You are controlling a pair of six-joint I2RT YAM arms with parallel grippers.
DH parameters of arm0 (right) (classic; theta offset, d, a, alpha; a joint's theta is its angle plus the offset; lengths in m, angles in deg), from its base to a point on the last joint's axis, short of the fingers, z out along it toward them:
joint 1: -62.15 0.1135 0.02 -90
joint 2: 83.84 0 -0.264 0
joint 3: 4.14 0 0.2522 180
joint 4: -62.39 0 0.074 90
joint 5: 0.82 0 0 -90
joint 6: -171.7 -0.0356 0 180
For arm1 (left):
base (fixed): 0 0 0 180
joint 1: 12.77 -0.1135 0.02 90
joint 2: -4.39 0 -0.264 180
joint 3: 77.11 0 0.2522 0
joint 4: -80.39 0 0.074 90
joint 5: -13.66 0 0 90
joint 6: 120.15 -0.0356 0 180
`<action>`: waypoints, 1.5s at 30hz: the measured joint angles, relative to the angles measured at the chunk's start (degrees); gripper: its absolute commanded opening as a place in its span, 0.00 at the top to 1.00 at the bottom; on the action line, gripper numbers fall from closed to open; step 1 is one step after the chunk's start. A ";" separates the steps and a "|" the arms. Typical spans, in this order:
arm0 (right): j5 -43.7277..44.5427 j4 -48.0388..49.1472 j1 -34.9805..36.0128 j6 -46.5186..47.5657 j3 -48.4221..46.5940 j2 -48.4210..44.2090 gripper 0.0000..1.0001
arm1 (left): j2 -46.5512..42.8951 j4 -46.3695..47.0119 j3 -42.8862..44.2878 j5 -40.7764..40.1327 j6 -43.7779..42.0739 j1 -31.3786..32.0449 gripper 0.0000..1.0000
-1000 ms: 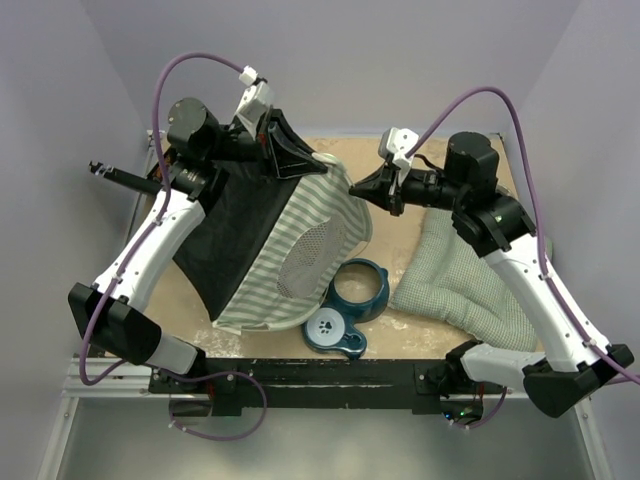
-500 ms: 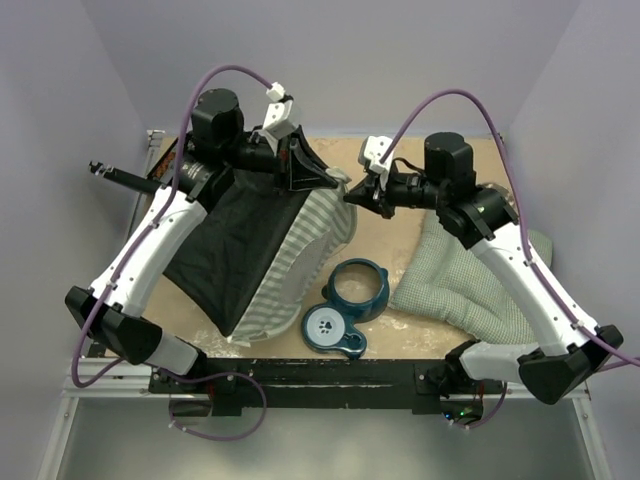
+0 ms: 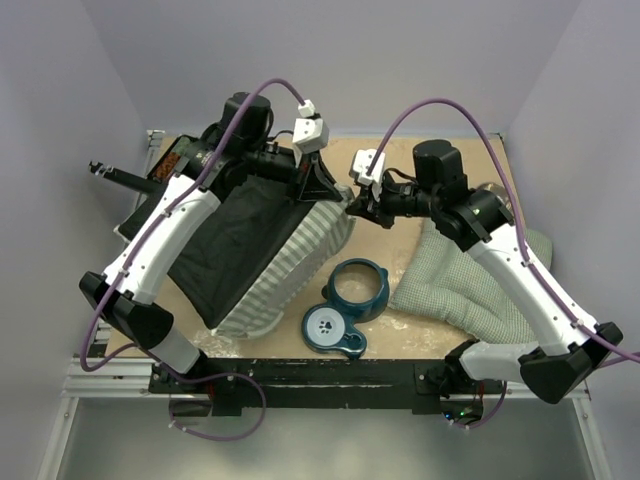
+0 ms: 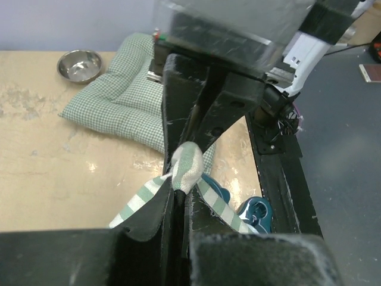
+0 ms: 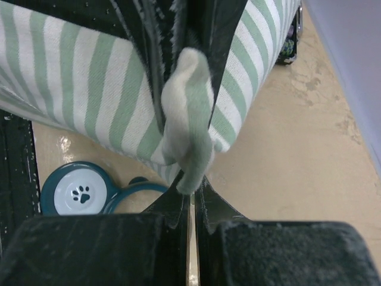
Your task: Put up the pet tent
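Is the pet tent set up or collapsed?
Collapsed: the pet tent droops limp, black floor showing, one edge pinched by left gripper and right gripper.

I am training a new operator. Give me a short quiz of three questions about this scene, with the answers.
1. True or false: the left jaws and the right jaws are both shut on the pet tent.
2. What lies on the table between the tent and the checked cushion? A) teal bowl stand B) brush C) leash
3. Name the small metal thing beside the cushion in the left wrist view.
Key: 1 true; 2 A; 3 a steel bowl.
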 measured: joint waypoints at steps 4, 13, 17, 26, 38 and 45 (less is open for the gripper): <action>0.31 -1.46 0.20 0.31 -0.02 0.39 1.00 | 0.02 -1.22 0.02 -2.36 -1.09 2.16 1.00; 1.66 -0.50 0.85 0.59 0.55 0.50 1.00 | 0.33 -2.32 2.21 -5.05 -1.57 1.92 0.88; 1.64 0.04 0.92 0.35 0.55 0.50 1.00 | -0.15 1.36 0.17 -3.45 2.01 1.90 0.74; -0.61 2.34 0.90 -1.31 0.50 0.42 0.61 | -6.19 21.99 -12.41 2.36 19.06 -1.46 0.98; -5.88 14.56 -2.62 -9.31 2.62 -7.54 0.49 | -9.53 62.73 -20.63 10.05 46.69 -9.44 1.00; -7.43 21.03 -2.67 -13.99 2.62 -6.67 1.00 | -10.23 65.64 -20.63 11.19 48.24 -9.44 1.00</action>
